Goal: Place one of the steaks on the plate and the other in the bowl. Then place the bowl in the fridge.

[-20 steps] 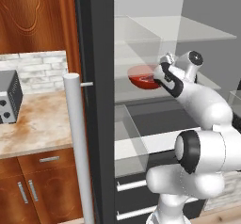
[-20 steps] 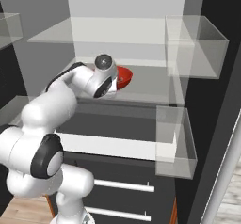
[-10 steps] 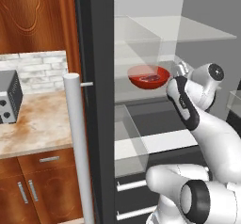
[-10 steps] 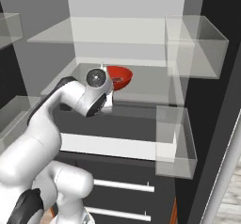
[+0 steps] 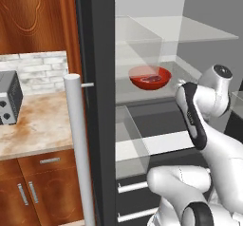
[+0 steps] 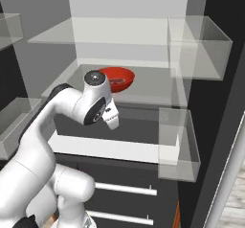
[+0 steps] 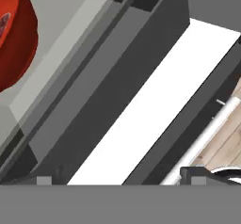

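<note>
My arm is bent at the elbow and folded close to its base, wrist raised. The gripper [image 6: 111,119] points down and forward, its fingers spread wide apart and holding nothing.

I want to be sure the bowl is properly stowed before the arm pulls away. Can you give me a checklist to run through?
1. Red bowl sits on the fridge's glass shelf: ok.
2. Steak lies inside the bowl: ok.
3. Bowl upright, not tilted: ok.
4. Gripper is apart from the bowl, holding nothing: ok.
5. Gripper open: ok.
6. Other steak on the plate: cannot tell.
</note>
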